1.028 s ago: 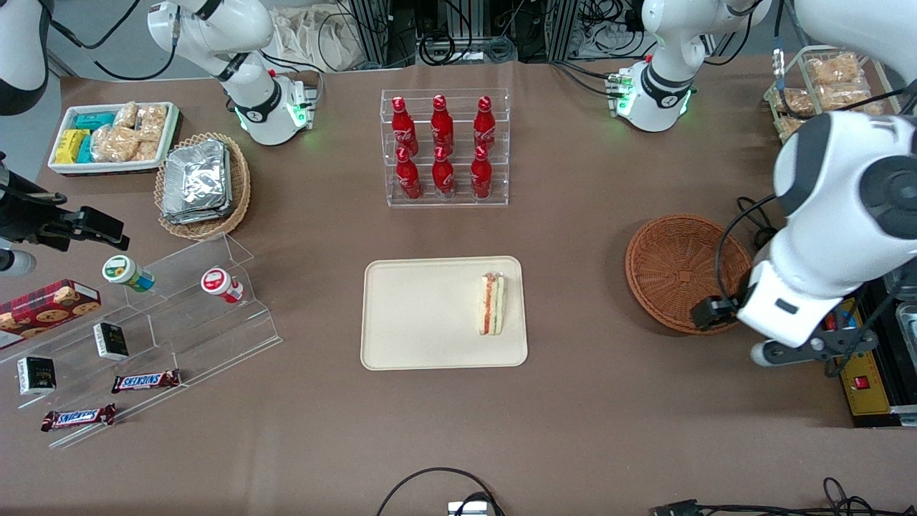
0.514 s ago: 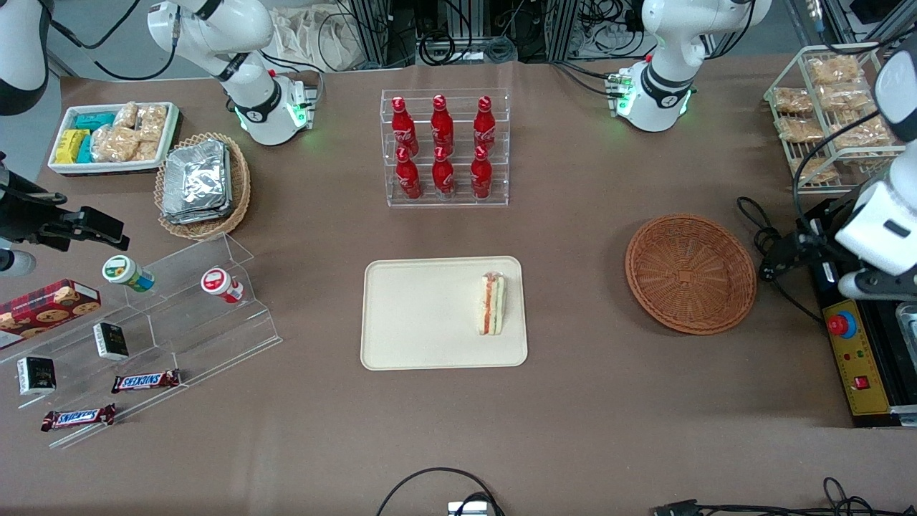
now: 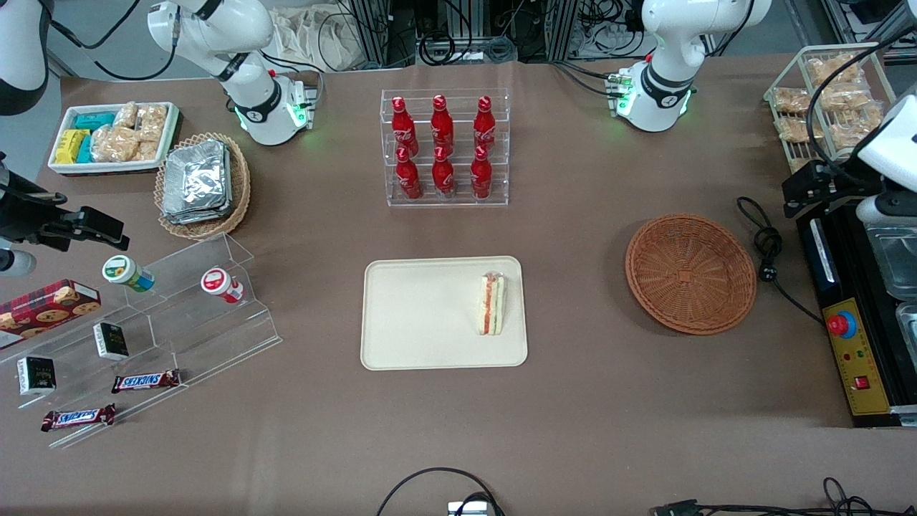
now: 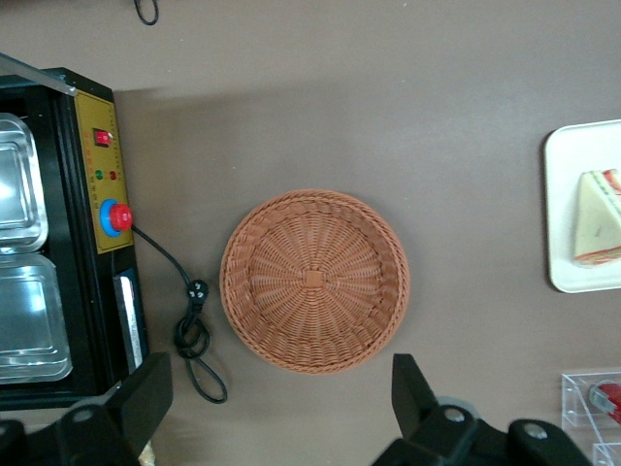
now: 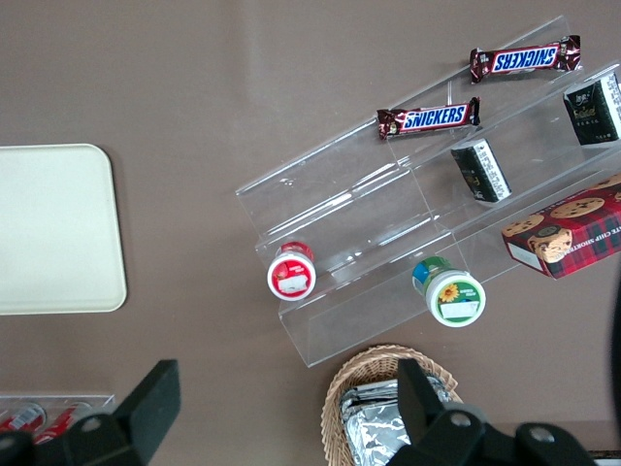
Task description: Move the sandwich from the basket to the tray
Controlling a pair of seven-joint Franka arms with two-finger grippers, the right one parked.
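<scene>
on the tray, at the edge nearest the basket, the sandwich is lying flat with its filling stripes showing, fully inside the rim. basket is sitting empty on the surface, well apart from the tray, toward the working arm's end. gripper is hanging high off to the side of the basket, fingers spread wide and holding nothing; in the front view the gripper is sitting out near the black control box, clear of everything.

judging from this, the placing is looking done and the step in hand is just retreating. doing it well is meaning keeping the arm high, staying wide of the wire rack of snack bags and the power cord, and not sweeping back over the tray so the sandwich is not getting nudged. no regrasp is looking needed since the wedge is resting stable.
</scene>
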